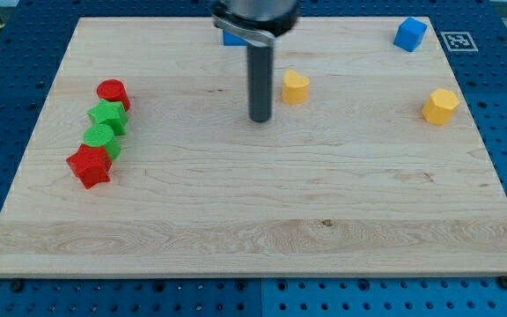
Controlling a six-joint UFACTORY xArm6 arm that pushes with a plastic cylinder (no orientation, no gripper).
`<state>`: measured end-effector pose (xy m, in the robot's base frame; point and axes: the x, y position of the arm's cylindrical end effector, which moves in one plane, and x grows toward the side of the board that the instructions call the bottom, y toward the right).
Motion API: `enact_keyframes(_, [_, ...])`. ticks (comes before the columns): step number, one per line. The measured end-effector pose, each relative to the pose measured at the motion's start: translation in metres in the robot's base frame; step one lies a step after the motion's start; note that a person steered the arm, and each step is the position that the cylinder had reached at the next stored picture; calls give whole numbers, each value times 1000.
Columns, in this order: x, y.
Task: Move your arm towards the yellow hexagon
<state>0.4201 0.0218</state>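
The yellow hexagon point(440, 106) lies near the board's right edge, in the upper half. My tip point(260, 119) rests on the board near the top centre, far to the left of the hexagon. A yellow heart-shaped block point(295, 87) sits just right of the rod and slightly above the tip, between the tip and the hexagon.
A blue cube point(409, 34) is at the top right. Another blue block point(233, 37) is partly hidden behind the rod at the top. At the left stand a red cylinder point(113, 93), a green star point(108, 116), a green cylinder point(100, 139) and a red star point(89, 165).
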Motion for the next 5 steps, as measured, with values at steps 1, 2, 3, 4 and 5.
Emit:
enact_keyframes(1, [12, 33])
enact_keyframes(2, [12, 35])
enact_keyframes(3, [12, 35])
enact_keyframes(4, [25, 47])
enact_keyframes(5, [43, 70])
